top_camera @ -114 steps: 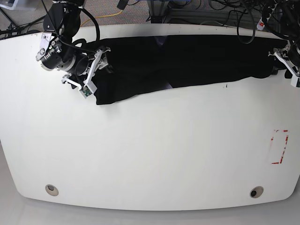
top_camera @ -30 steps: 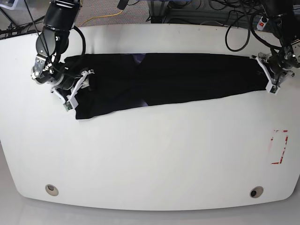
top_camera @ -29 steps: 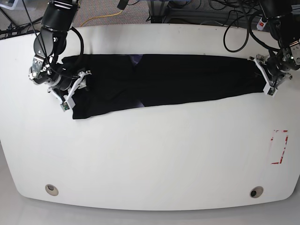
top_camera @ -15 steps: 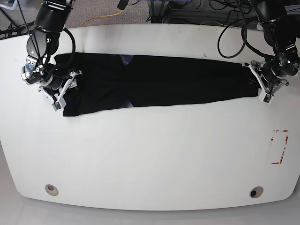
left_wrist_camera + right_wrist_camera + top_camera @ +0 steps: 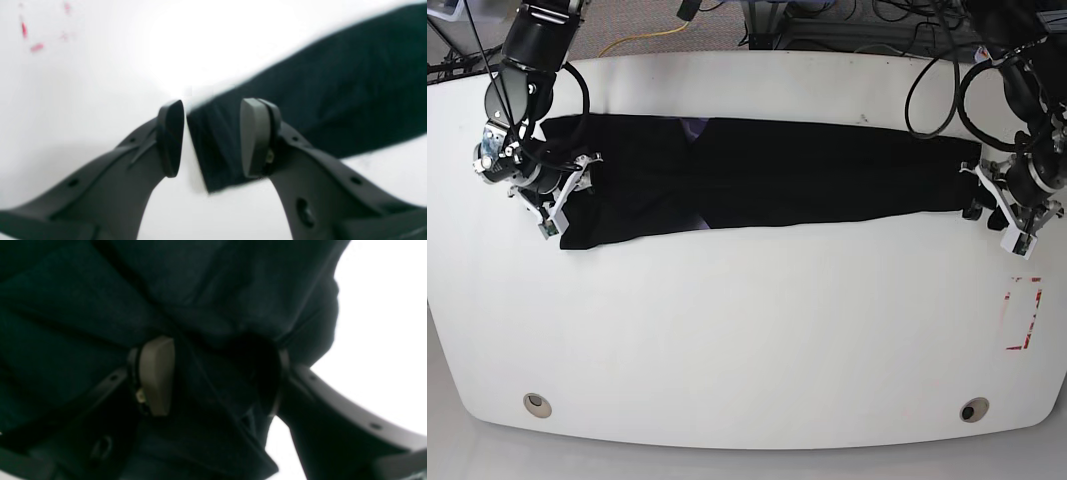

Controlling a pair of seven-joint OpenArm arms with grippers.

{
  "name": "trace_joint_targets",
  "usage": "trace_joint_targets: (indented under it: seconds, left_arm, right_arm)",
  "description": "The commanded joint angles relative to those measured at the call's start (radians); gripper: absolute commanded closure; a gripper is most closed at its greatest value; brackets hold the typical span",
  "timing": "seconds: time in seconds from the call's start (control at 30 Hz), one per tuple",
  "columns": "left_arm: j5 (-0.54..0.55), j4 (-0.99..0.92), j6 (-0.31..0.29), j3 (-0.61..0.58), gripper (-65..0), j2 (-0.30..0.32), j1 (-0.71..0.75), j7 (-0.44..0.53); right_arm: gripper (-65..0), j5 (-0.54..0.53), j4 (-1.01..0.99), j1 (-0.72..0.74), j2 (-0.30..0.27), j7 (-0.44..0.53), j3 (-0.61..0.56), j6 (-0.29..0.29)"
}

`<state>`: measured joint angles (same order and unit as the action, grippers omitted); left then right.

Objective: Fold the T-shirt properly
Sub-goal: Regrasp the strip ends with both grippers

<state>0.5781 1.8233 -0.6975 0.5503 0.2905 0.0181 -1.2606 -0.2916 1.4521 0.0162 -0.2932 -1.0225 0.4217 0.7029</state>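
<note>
Folding the T-shirt into long strip; left jaws half-open, empty; right jaws apart, grip unclear; next, probably, pinching strip's end near counter's right edge.

From my base view, I see a glossy white counter with rounded near corners, a round metallic fitting at its near left, another at its near right. Red broken marks line its right side; grey floor shows beyond the edge.
</note>
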Motion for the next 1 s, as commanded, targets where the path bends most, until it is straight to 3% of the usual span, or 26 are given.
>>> trace_joint_targets:
  seconds: [0.0, 0.13, 0.47, 0.77, 0.97]
  left_arm:
    - [-0.025, 0.014, -0.001, 0.007, -25.4, -0.007, -0.031, 0.002]
    - [-0.119, -0.006, -0.001, -0.002, -25.4, -0.032, -0.054, 0.003]
    - [-0.228, -0.234, -0.001, -0.002, -25.4, -0.046, -0.093, 0.054]
    - [-0.228, -0.244, -0.001, 0.181, -26.0, -0.043, -0.059, 0.054]
    - [-0.228, -0.245, -0.001, 0.204, -45.4, -0.041, -0.059, 0.054]
  right_arm:
    - [-36.1, 0.002, 0.014, 0.015, -0.014, 0.005, 0.004, -0.005]
    - [-36.1, 0.002, 0.012, 0.017, -0.014, 0.005, 0.003, -0.005]
    - [-36.1, 0.004, 0.016, 0.017, 0.015, 0.005, 0.001, -0.005]
    - [-36.0, 0.004, 0.017, 0.026, 0.016, 0.005, 0.001, -0.005]
    - [-36.0, 0.004, 0.016, 0.029, 0.016, 0.005, 0.001, -0.005]
